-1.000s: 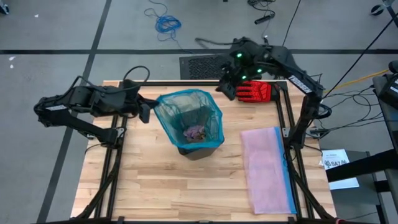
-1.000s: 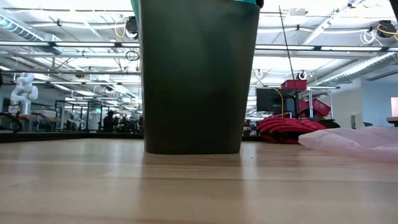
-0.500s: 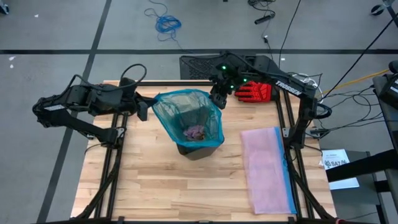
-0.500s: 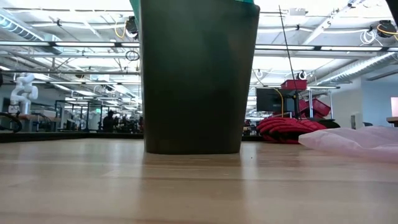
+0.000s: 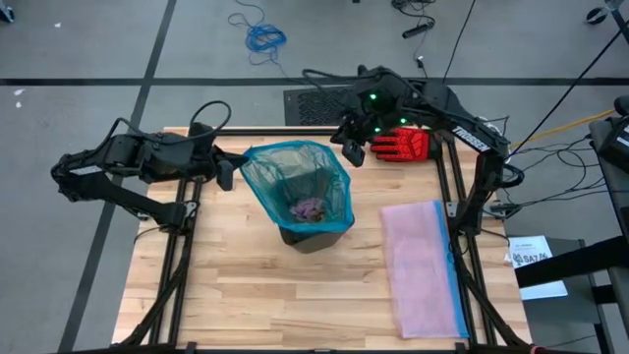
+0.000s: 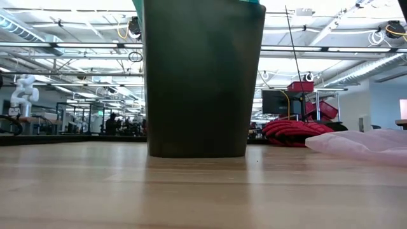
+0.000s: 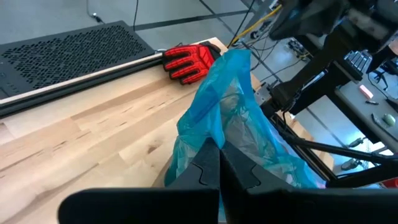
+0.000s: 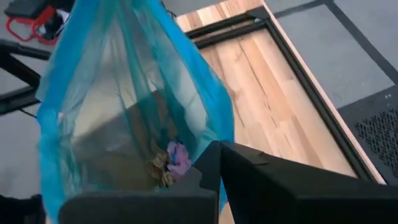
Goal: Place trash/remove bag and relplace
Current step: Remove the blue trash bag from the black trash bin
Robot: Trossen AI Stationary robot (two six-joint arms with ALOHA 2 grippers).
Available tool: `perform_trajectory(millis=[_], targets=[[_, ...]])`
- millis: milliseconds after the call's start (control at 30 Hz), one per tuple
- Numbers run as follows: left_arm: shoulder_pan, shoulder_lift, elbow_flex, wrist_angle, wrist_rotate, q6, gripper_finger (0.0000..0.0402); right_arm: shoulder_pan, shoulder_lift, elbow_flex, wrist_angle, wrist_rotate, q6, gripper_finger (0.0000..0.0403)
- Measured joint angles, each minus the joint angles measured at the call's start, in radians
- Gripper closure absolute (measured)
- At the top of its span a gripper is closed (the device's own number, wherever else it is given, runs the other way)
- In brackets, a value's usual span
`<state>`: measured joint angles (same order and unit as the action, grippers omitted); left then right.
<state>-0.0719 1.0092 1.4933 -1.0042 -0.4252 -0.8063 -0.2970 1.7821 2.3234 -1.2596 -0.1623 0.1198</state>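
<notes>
The teal bag [image 5: 295,182] lines a dark bin [image 6: 203,76] standing mid-table. The trash [image 5: 313,208], a purple crumple and brown wads, lies at the bag's bottom and also shows in the right wrist view [image 8: 174,158]. My left gripper [image 5: 225,175] is shut on the bag's left rim. My right gripper [image 5: 350,152] is shut just off the rim's far right corner, which rises to a peak [image 7: 238,56]. My left gripper pinches the bag's rim [image 7: 208,134] on its left side between its two fingers, coming slanting down from the table's left. The plastic rises loosely bunched beyond the fingers. My right gripper holds nothing just off the blue rim edge [image 8: 222,127] at the bag's far right corner, slanting down from the far right. The bag hangs open below it into the bin.
A red-and-black glove [image 5: 405,146] lies at the far right edge, just behind my right gripper. A pale pink bag [image 5: 423,265] lies flat on the right of the table. The wood near the front edge is bare.
My right gripper has swung from over the glove toward the bag's far right rim corner, then drawn back a little toward the far edge. The bag's rim has been pulled slightly out of its earlier shape. My left gripper has kept still.
</notes>
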Motion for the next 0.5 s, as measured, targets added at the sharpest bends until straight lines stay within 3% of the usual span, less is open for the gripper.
perform_trajectory(millis=[133, 267, 500], targets=[[0.0, 0.0, 0.0, 0.0, -0.003, -0.001, 0.0402, -0.009, -0.002, 0.029, -0.105, 0.004, 0.07, 0.0396], [0.0, 0.0, 0.0, 0.0, -0.013, -0.01, 0.0402, -0.011, 0.003, 0.013, -0.313, 0.006, 0.073, 0.0349], [0.0, 0.0, 0.0, 0.0, -0.014, -0.011, 0.0402, 0.002, 0.002, -0.127, -0.244, -0.106, 0.015, 0.0252]])
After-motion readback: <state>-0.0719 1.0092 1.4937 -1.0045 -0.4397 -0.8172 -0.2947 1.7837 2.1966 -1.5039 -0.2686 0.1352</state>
